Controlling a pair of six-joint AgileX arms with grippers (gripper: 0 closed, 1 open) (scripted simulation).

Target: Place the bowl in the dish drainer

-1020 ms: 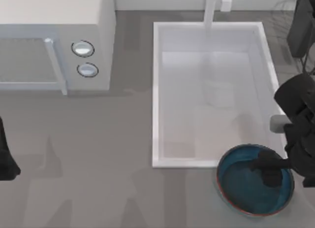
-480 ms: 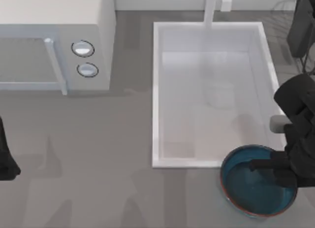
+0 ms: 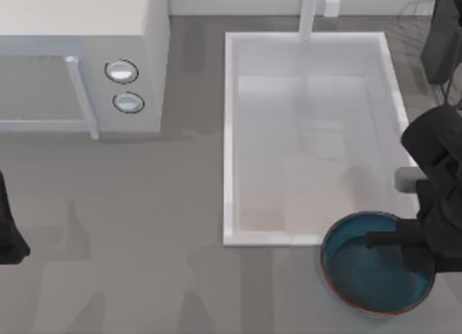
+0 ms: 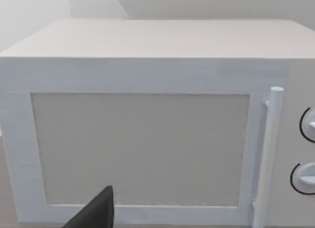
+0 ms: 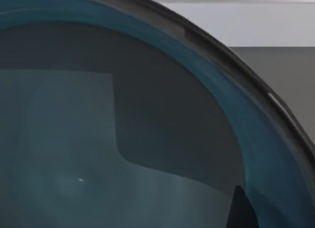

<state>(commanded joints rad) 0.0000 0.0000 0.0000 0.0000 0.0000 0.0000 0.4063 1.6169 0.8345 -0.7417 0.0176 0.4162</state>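
The teal-blue bowl [image 3: 364, 276] with a reddish-brown rim sits slightly tilted at the table's front right, just below the white sink basin's front edge. My right gripper [image 3: 390, 242] reaches in from the right, across the bowl's right rim, and is shut on the bowl. The right wrist view looks close into the glossy bowl [image 5: 123, 139], with a dark fingertip [image 5: 241, 208] against its inner wall. The dish drainer [image 3: 411, 8], thin grey wires, stands at the far back right, partly behind the black arm. My left gripper [image 3: 9, 233] is parked at the left edge.
A white sink basin [image 3: 229, 132] with a tap [image 3: 309, 13] fills the middle right. A white microwave [image 3: 86, 60] stands at the back left, and the left wrist view faces its door [image 4: 138, 149]. Grey counter lies open across the front left.
My right gripper has stayed at about the same spot over the bowl's right half. The bowl has shifted a little to the right and tilted. The left arm has not moved.
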